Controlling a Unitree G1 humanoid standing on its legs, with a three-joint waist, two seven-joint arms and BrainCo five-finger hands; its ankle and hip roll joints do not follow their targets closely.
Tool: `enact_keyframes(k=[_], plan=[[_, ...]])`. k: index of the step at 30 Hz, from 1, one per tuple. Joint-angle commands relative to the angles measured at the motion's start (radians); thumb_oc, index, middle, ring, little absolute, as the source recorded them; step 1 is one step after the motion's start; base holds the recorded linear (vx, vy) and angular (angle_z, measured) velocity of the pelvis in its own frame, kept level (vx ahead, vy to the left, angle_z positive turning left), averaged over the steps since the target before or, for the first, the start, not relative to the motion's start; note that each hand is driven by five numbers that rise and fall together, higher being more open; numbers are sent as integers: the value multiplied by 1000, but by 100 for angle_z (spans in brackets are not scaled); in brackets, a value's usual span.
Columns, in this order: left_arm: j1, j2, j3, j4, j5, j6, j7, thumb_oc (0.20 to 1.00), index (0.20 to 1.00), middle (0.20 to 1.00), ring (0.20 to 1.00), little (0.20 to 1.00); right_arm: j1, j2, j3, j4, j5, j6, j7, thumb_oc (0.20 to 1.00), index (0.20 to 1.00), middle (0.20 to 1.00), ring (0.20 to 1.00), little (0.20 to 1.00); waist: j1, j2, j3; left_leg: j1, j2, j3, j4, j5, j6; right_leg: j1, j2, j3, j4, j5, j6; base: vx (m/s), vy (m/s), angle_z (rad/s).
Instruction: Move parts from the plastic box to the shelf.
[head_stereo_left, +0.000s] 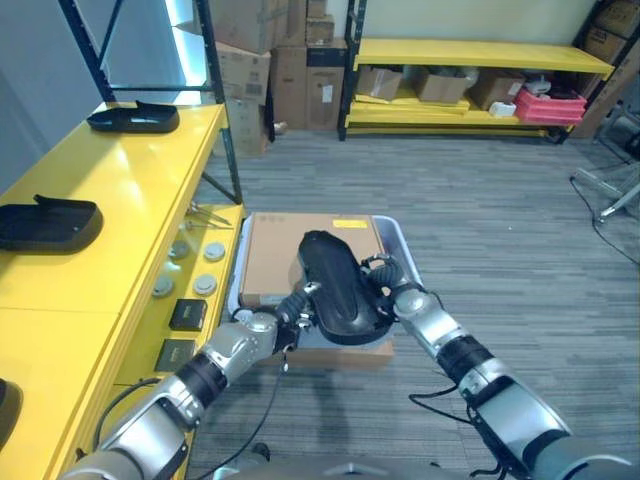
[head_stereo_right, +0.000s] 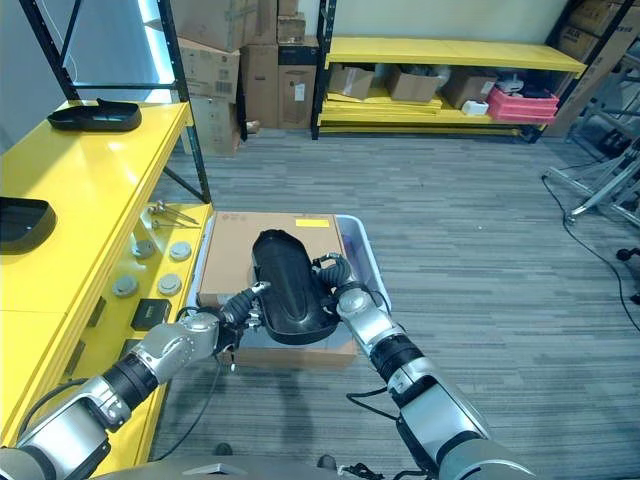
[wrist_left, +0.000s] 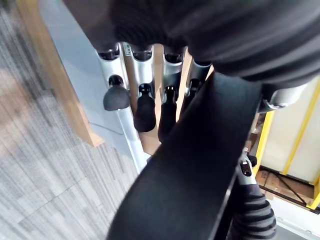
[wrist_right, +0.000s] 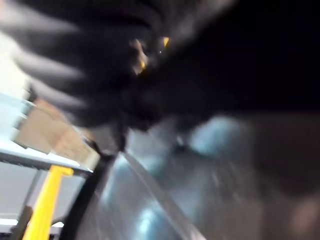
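Black moulded part (head_stereo_left: 338, 285), long and shell-shaped, is held between both hands above the plastic box (head_stereo_left: 398, 243), at roughly 6 o'clock from the scene centre in the head views. Left hand (head_stereo_left: 296, 307) meets the part's 9 o'clock edge; its own wrist view shows the silver, dark-tipped fingers (wrist_left: 145, 107) reaching down one side of the part with the thumb on the other side, so the hand is clamped on the part. Right hand (head_stereo_right: 335, 276) sits against the part's 3 o'clock edge, its dark ribbed cover visible in the head views; whether its fingers curl round the part cannot be told, as its wrist view is indistinct. Pale grey-blue, the plastic box stands on a brown cardboard box on the grey striped floor (head_stereo_left: 480, 200), and a flat brown cardboard sheet (head_stereo_left: 270, 255) lies across its top, beneath the held part. Yellow shelf (head_stereo_left: 120, 190) runs along the 9 o'clock side of the scene. Three similar black parts rest on its top surface: one (head_stereo_left: 133, 118) toward 10 o'clock, another (head_stereo_left: 45, 224) nearer, at 9 o'clock, and a third at the near left edge. On the lower shelf level beside the box lie round silver discs (head_stereo_left: 190, 268) and small dark blocks (head_stereo_left: 188, 314). At 12 o'clock, a second yellow rack (head_stereo_left: 470, 55) carries cardboard boxes (head_stereo_left: 440, 86) and a red tray (head_stereo_left: 550, 106).
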Motion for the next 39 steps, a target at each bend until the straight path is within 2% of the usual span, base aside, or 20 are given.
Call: enact_keyframes(k=[1,3,4,7,8,14,17,21,22,23,24,25,27,29,30,31,32,35,37,39], plan=[[-164,-173,6,-104,-54,-208,30,200,200,200,200,200,-58,70,5,-81,148,-63,-82,1000,1000,1000,1000,1000,51,36,-40,-40,-13,-56,-3,-42,8,4,-19,-90,132,-137,77,0,0,0],[-159,-151,46,-157,-66,-209,65,200,200,200,200,200,-61,69,-36,-111,220,-74,-121,1000,1000,1000,1000,1000,60,40,-39,-37,-12,-60,-3,-42,9,10,-21,-93,131,-138,75,0,0,0],[-156,-133,91,-185,-79,-214,77,200,200,200,200,200,-65,65,-77,-129,249,-103,-151,1000,1000,1000,1000,1000,67,42,-40,-36,-12,-64,-4,-41,9,14,-22,-98,130,-138,73,0,0,0],[-153,-106,140,-196,-59,-202,47,200,200,200,200,200,-80,41,-127,-132,237,-130,-165,1000,1000,1000,1000,1000,75,44,-43,-36,-14,-69,-6,-40,9,16,-22,-103,127,-137,72,0,0,0],[-152,-79,178,-200,-37,-234,9,200,200,200,200,200,-95,2,-168,-143,211,-154,-169,1000,1000,1000,1000,1000,80,45,-46,-37,-16,-76,-8,-38,9,16,-23,-105,124,-136,71,0,0,0],[-116,1,283,-284,22,-246,-37,200,200,200,200,200,-52,-83,-267,-195,194,-182,-107,1000,1000,1000,1000,1000,87,42,-49,-42,-22,-91,-10,-37,12,17,-21,-101,119,-135,71,-11,1,0],[-61,59,350,-310,38,-285,-83,200,200,200,200,200,21,-132,-347,-256,221,-164,-1,1000,1000,1000,1000,1000,84,33,-53,-49,-28,-101,-10,-36,14,12,-18,-93,115,-134,72,-58,-15,0],[-8,91,391,-338,43,-315,-102,200,200,200,200,200,103,-141,-390,-292,234,-117,100,1000,1000,1000,1000,1000,82,27,-55,-56,-36,-114,-10,-36,18,5,-17,-83,115,-132,73,-37,-21,1],[37,109,423,-353,62,-353,-118,200,200,200,200,200,192,-131,-403,-308,187,-67,228,1000,1000,1000,1000,1000,79,24,-57,-64,-46,-127,-10,-35,25,-1,-15,-73,117,-131,73,0,0,0],[37,109,423,-353,62,-353,-118,200,200,200,200,200,192,-131,-403,-308,187,-67,228,1000,1000,1000,1000,1000,79,24,-57,-64,-46,-127,-10,-35,25,-1,-15,-73,117,-131,73,-15,-59,-2],[90,130,458,-383,100,-411,-164,200,200,200,200,200,307,-109,-413,-325,156,-34,300,1000,1000,1000,1000,1000,78,22,-60,-74,-59,-141,-10,-31,31,-9,-12,-68,125,-134,74,0,-50,-4],[103,138,469,-399,112,-426,-176,200,200,200,200,200,336,-103,-412,-318,134,-15,325,1000,1000,1000,1000,1000,79,22,-59,-77,-62,-144,-10,-29,32,-11,-10,-69,130,-136,73,-28,-114,-1],[166,170,505,-481,146,-480,-217,200,200,200,200,200,461,-64,-388,-264,121,18,341,1000,1000,1000,1000,1000,73,20,-49,-93,-65,-140,-10,-19,32,-25,3,-84,145,-140,66,-58,-132,6],[193,180,519,-502,142,-500,-245,200,200,200,200,200,507,-54,-379,-215,93,14,353,1000,1000,1000,1000,1000,63,17,-47,-99,-61,-131,-10,-15,29,-27,17,-95,139,-140,58,-34,-112,23],[234,181,544,-524,144,-529,-288,200,200,200,200,200,574,-50,-350,-108,65,3,372,1000,1000,1000,1000,1000,49,14,-34,-97,-54,-123,-10,-10,21,-23,45,-92,129,-136,43,-21,-100,46],[243,183,551,-533,144,-535,-293,200,200,200,200,200,589,-45,-339,-72,61,-4,379,1000,1000,1000,1000,1000,48,14,-33,-102,-51,-121,-10,-6,18,-25,51,-95,126,-132,40,-60,-161,75],[262,185,569,-559,141,-543,-293,200,200,200,200,200,602,-34,-306,24,-34,-25,397,1000,1000,1000,1000,1000,52,15,-29,-108,-42,-124,-10,0,9,-28,59,-102,125,-134,36,-68,-119,70],[275,197,610,-576,149,-561,-295,200,200,200,200,200,613,-27,-235,180,-127,-58,435,1000,1000,1000,1000,1000,74,14,-20,-119,-33,-142,-10,10,-6,-22,74,-103,99,-124,28,-64,-133,42],[277,204,657,-609,138,-543,-285,200,200,200,200,200,590,-9,-180,353,-257,-133,457,1000,1000,1000,1000,1000,111,14,-11,-134,-19,-165,-10,23,-28,-14,85,-114,63,-110,27,-111,-185,19],[278,210,694,-629,136,-527,-277,200,200,200,200,200,579,-1,-143,418,-287,-165,451,1000,1000,1000,1000,1000,138,15,-3,-143,-11,-182,-10,33,-43,-6,88,-122,42,-100,27,-72,-137,32]])
